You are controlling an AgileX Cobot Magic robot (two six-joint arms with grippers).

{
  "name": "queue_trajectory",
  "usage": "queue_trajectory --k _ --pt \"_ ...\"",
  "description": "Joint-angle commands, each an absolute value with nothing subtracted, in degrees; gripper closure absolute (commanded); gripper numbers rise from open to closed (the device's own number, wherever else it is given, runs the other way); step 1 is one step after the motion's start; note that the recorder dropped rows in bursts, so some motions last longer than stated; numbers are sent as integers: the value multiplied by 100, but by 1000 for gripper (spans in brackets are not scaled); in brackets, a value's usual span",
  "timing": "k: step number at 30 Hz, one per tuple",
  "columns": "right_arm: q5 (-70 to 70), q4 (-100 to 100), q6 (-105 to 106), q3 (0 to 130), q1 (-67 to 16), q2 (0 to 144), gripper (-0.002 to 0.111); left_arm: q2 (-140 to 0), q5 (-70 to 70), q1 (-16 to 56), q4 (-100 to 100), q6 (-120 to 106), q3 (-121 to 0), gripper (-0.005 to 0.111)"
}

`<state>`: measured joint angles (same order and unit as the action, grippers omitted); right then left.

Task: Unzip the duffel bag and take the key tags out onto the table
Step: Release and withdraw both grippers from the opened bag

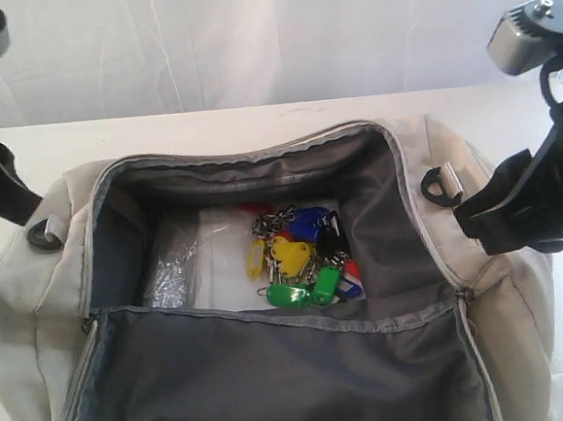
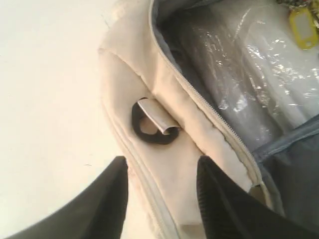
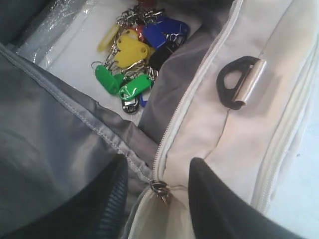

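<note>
The cream duffel bag (image 1: pixel 34 288) lies unzipped on the white table (image 1: pixel 255 125), its grey-lined flap (image 1: pixel 275 377) folded toward the near side. The key tags (image 1: pixel 300 258) lie in a bunch on the bag's floor, yellow, blue, green and black. My left gripper (image 1: pixel 22 197) stands open over the bag's left end, just short of a black strap ring (image 2: pixel 152 127), its fingers (image 2: pixel 219 199) above the cream fabric. My right gripper (image 3: pixel 159 163) stands open at the bag's right end. The zipper slider (image 3: pixel 159 188) sits between its fingers, and the key tags (image 3: pixel 132 55) lie beyond them.
A crinkled clear plastic sheet (image 1: pixel 174 273) lies in the bag left of the tags. A second black strap ring (image 1: pixel 438 184) sits on the bag's right end. White cloth (image 1: pixel 268 36) hangs behind the table. Bare tabletop shows beyond the bag and at its left (image 2: pixel 50 99).
</note>
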<state>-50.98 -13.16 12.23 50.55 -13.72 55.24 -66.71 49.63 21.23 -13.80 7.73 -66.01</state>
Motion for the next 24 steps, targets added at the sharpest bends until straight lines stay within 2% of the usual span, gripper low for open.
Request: queue_trajectory --k 1,4,6,9,12,21,24 --pt "-5079 -1341 1299 5068 -1397 5410 70 -7130 5196 -29 1662 -1436 -6774 58" --pt "-5122 -1341 1299 5068 -1397 5410 70 -7528 5569 -1093 3144 -2384 -6749 55" --pt "-5121 -1354 1299 5068 -1397 5410 70 -7732 5642 -1451 3651 -2864 -6668 48" --pt "-5121 -1354 1299 5068 -1397 5410 70 -7998 5632 -1495 3744 -3200 -6517 38" --pt "-5133 -1354 1299 5068 -1397 5410 70 -8287 5427 -1456 3758 -3240 -6348 33" --pt "-5120 -1354 1299 5068 -1397 5410 70 -9125 5097 -1456 4578 -3630 -5988 35" --pt "-5096 -1340 1299 5068 -1397 5410 70 -9285 5091 -1456 5326 -4109 -5988 48"
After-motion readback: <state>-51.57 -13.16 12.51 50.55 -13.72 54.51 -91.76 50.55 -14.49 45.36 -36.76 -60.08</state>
